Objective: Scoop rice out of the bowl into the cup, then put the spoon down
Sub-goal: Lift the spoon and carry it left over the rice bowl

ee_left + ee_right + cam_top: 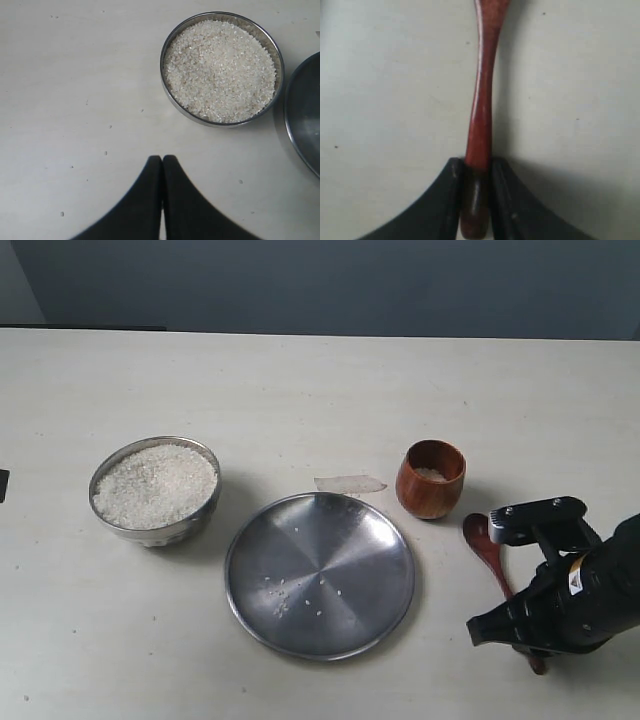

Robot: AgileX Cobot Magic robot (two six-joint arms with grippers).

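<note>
Exterior view: whole layout. Shiny round steel bowl (160,533) at left of table (300,390), heaped with grainy white rice (155,483). Wide flat steel plate (340,560) in middle. Rounded wooden cup (431,479) at right, slim spoon (487,542) just beside it.
Left wrist view: left pincer (162,165) pressed together, empty, near bowl.
Right wrist view alone: right pincer (477,167) clamped on spoon's glossy reddish handle end.

On the worktop (300,390) we find the bowl (170,533) at the left, with the rice (155,485) in it. The plate (320,575) lies in the middle, nearer the front. The cup (428,498) stands just behind the plate's right edge. The spoon (487,545) is right of the plate, before the cup, its handle end between the jaws of the right tool (476,169).
</note>
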